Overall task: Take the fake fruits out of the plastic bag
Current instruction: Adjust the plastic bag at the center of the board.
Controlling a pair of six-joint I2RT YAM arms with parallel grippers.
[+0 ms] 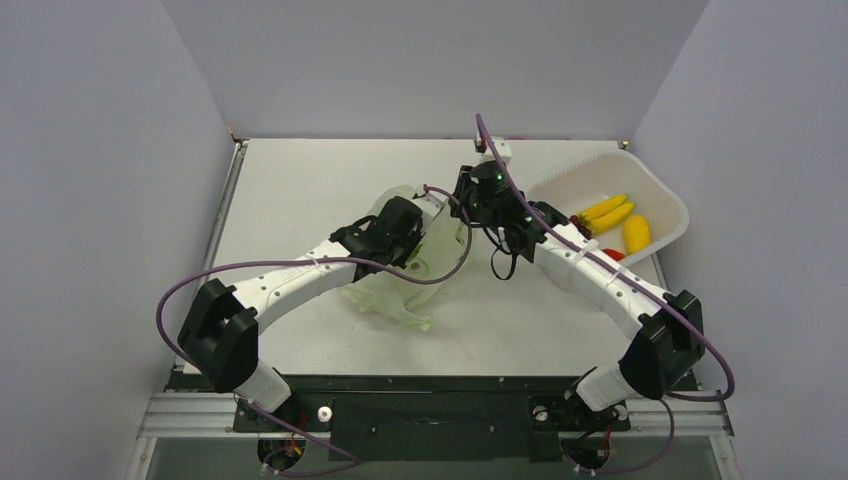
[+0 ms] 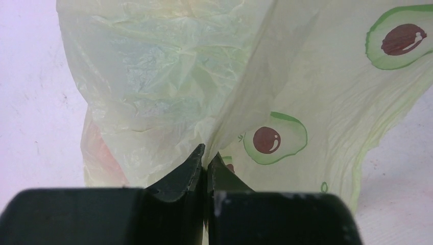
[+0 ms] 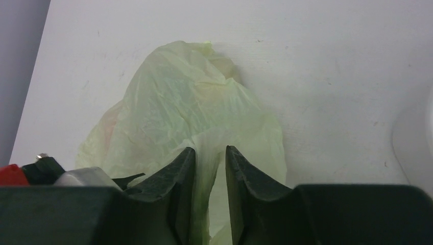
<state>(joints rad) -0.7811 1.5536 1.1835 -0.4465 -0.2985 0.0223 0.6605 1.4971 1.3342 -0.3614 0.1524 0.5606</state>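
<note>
The pale green plastic bag (image 1: pixel 395 292) with avocado prints lies crumpled on the table between the arms. My left gripper (image 2: pixel 208 153) is shut on a fold of the plastic bag (image 2: pixel 168 87); from above, the left gripper (image 1: pixel 425 222) sits at the bag's top. My right gripper (image 3: pixel 210 153) stands slightly open, and a loose strip of the plastic bag (image 3: pixel 189 102) hangs between its fingers; from above, the right gripper (image 1: pixel 466 202) is beside the left one. A reddish tint (image 2: pixel 99 153) shows through the film; the fake fruits inside are otherwise hidden.
A white basket (image 1: pixel 655 180) stands at the back right, holding yellow bananas (image 1: pixel 606 212), another yellow piece (image 1: pixel 636 233) and a small red piece (image 1: pixel 613 254). Grey walls close in the table on three sides.
</note>
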